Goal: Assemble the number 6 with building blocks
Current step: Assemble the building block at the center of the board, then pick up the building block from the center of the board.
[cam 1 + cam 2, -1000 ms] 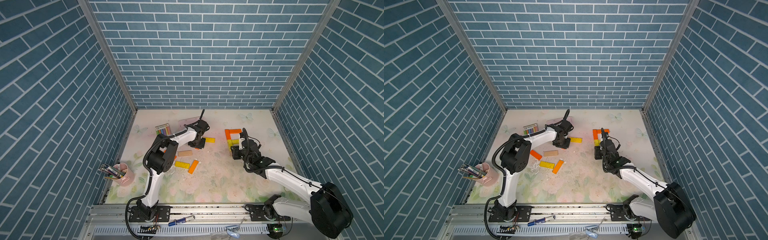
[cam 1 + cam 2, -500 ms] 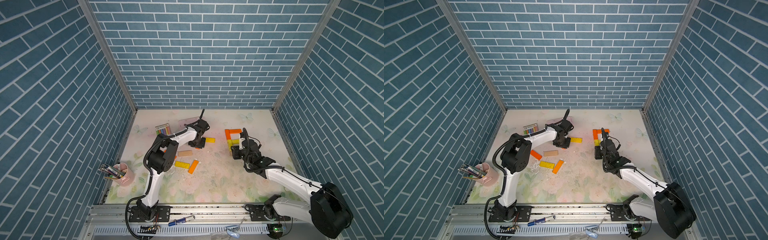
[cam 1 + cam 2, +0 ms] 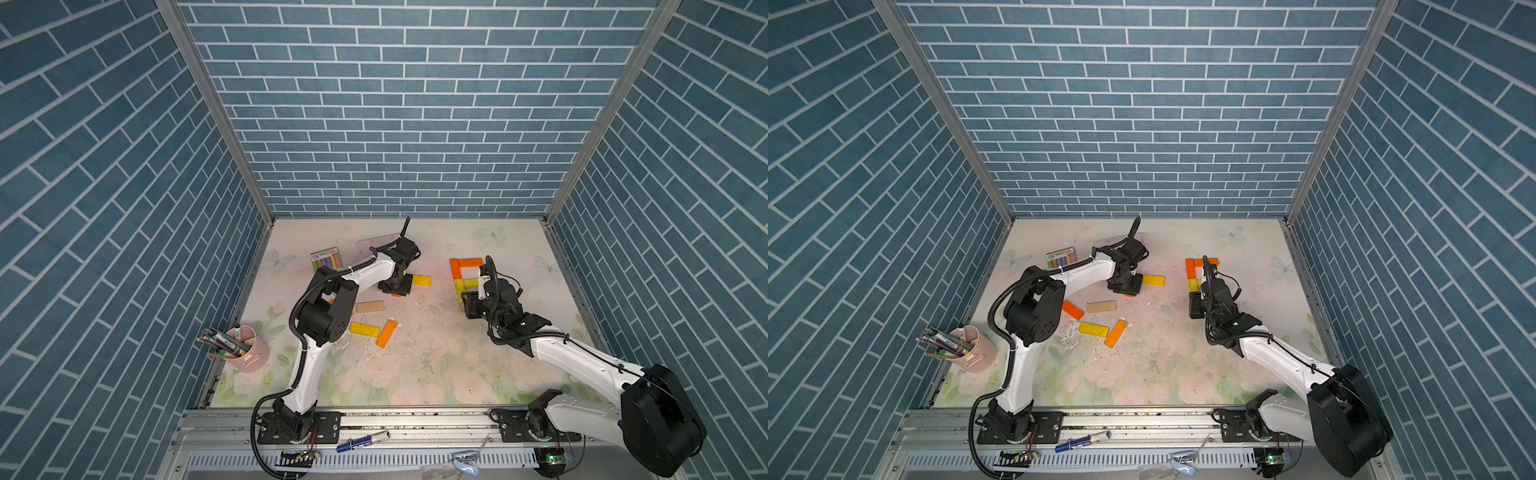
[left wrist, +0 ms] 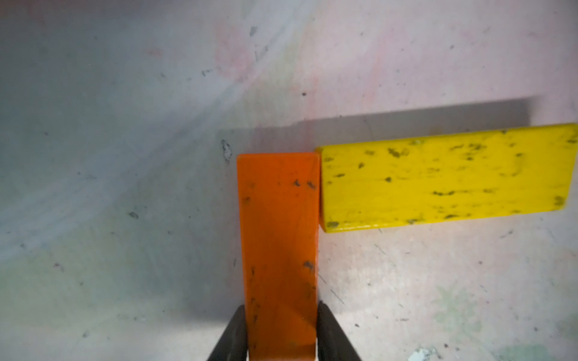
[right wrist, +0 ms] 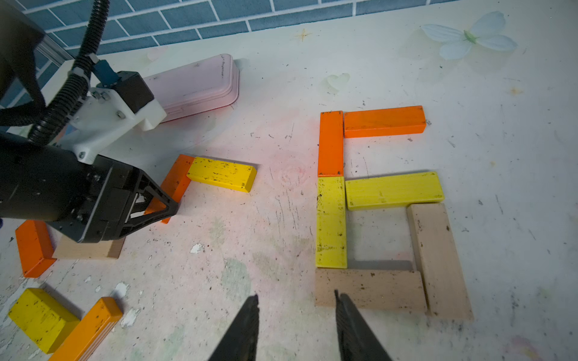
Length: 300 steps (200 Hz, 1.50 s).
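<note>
Staying put, left gripper (image 4: 281,308) opening around orange block (image 4: 278,231) (touching yellow block (image 4: 444,178)).

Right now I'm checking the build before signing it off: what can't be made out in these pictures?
- Both top views: lower part of the number 6, behind the right arm's wrist.
- Left wrist view: the orange block's near end, cut off by the frame edge; whether the left gripper clamps it or merely flanks it.
- Right wrist view: a tan block, largely behind the left gripper.
- Top views: what the pink cup holds, too small.
</note>
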Tool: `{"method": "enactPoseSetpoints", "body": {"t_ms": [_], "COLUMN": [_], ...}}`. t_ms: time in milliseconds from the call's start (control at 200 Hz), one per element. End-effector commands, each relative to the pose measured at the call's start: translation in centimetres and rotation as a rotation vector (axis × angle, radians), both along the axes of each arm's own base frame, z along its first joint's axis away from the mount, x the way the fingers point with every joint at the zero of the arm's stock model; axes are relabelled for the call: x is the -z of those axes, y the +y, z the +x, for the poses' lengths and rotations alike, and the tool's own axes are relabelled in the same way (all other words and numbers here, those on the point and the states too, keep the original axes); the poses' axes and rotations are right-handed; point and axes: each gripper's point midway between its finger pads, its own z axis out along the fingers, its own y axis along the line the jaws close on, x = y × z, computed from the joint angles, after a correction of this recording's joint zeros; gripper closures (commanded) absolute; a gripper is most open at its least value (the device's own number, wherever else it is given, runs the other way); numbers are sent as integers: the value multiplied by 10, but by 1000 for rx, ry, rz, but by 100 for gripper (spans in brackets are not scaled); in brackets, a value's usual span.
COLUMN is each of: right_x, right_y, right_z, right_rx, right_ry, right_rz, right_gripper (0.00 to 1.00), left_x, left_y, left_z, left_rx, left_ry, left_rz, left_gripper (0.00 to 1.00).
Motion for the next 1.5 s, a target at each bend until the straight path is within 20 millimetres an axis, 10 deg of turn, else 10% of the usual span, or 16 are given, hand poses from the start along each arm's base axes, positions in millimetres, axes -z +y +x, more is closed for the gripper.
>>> {"method": "enactPoseSetpoints", "body": {"t_ms": [0, 510, 950, 1495], "right_x": [4, -17, 2, -19], "right_y": [-3, -7, 27, 11], "right_z": [-2, -10, -33, -36], "right_rx": [-6, -30, -167, -111], "right_ry": [6, -3, 80, 20], "right_rz": [-15, -29, -53, -51], "right_gripper": [58, 46, 29, 33], "left_x": [-2, -93, -75, -34], "left_y": [4, 43, 82, 115], "left_z": [-4, -27, -76, -44], "left_rx": [-24, -79, 61, 687], "left_ry": [25, -112, -57, -88], "left_rz": [13, -48, 58, 277], "left_gripper": [62, 24, 8, 17]}}
